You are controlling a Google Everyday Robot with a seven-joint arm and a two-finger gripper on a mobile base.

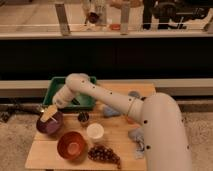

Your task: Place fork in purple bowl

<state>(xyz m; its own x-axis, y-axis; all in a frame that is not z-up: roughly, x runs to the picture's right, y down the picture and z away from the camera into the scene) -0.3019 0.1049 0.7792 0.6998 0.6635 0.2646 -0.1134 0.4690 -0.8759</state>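
The purple bowl (49, 125) stands at the left edge of the wooden table (120, 150). My gripper (48, 114) hangs at the end of the white arm (100, 95), right over the bowl's rim and just above its inside. A pale yellowish shape shows at the gripper's tip over the bowl. I cannot make out the fork as a separate thing; it may be hidden at the gripper.
A green bin (75, 102) lies behind the bowl under the arm. An orange bowl (72, 145), a white cup (95, 131), a small dark cup (83, 118) and dark grapes (104, 154) stand in front. Blue-grey items (111, 111) lie to the right.
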